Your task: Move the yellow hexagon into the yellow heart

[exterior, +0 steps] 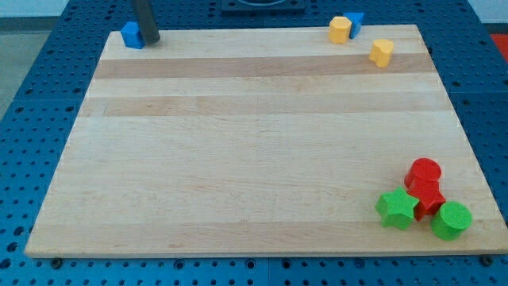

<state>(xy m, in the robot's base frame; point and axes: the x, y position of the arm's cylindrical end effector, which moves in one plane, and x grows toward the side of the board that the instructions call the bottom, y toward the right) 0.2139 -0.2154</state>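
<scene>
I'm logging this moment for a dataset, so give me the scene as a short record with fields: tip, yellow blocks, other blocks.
tip: my tip at the board's top left corner, right beside the blue block
yellow hexagon: at top edge, view's right, against a second blue block
yellow heart: just right of and below the hexagon, with a gap between
bottom right cluster: red cylinder, red block, green star, green cylinder

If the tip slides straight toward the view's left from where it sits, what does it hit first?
My tip would meet the blue block right away: it sits directly on the tip's left, touching or nearly so. Beyond it, only the board's edge.
</scene>
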